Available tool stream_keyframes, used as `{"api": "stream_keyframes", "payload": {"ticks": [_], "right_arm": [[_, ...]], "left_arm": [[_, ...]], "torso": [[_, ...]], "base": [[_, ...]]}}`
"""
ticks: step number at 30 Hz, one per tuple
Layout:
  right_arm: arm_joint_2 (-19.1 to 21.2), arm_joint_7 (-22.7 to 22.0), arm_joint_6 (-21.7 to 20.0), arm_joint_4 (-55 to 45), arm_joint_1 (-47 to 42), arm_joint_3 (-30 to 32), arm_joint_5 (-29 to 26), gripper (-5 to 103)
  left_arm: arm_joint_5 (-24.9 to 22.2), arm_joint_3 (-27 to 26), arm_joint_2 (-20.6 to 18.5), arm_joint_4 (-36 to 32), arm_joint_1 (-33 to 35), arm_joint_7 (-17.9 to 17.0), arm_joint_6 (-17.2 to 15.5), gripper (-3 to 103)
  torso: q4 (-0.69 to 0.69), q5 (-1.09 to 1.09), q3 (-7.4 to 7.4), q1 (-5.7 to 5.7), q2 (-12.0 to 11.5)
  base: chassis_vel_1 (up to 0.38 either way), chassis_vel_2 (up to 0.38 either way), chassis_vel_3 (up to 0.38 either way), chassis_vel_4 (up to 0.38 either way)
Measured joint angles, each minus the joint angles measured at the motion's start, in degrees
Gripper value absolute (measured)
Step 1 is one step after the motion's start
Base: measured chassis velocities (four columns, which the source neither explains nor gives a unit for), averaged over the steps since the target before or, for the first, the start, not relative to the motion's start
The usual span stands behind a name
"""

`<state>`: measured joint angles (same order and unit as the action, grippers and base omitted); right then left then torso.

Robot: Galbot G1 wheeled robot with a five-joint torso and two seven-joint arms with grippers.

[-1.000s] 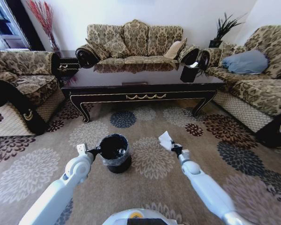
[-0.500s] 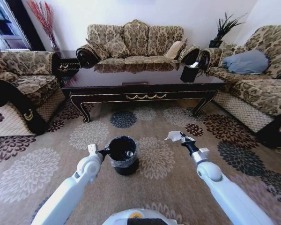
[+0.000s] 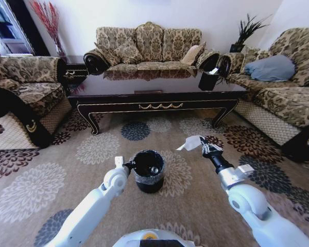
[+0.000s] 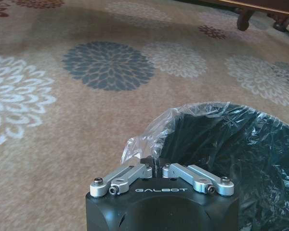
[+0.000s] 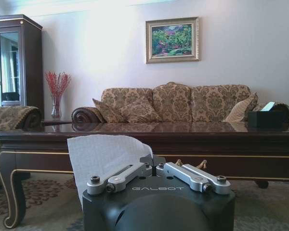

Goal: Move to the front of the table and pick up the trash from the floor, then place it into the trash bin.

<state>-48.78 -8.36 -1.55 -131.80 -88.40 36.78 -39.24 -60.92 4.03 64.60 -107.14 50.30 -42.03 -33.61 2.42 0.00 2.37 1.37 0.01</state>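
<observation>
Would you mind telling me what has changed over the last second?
The left claw, gripping the bin rim, has dragged it rightward. The right claw, holding the tissue, has moved up and a little right. Both grips and the table are unchanged.

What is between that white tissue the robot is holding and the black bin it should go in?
Nothing visible. The right gripper holds the tissue up in open air, off to the right of the trash bin. The left gripper grips the bin's left rim, leaving its mouth uncovered.
</observation>
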Motion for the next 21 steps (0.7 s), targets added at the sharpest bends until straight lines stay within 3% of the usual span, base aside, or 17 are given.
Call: {"api": "stream_keyframes", "payload": {"ticks": [15,21], "right_arm": [[-3.76,0.66,0.59,-3.79,-6.72,-3.31,5.38,0],[-4.24,0.82,0.68,-3.86,-7.88,-4.72,6.44,0]], "left_arm": [[-0.05,11.1,5.61,2.52,-6.91,-3.95,-1.05,4],[0.59,12.77,7.33,3.8,-7.62,-4.31,-1.52,4]], "torso": [[0.01,0.01,0.0,0.01,0.0],[0.01,0.0,0.0,0.01,0.0]], "base": [[0.0,0.0,0.0,0.0],[0.0,0.0,0.0,0.0]]}}
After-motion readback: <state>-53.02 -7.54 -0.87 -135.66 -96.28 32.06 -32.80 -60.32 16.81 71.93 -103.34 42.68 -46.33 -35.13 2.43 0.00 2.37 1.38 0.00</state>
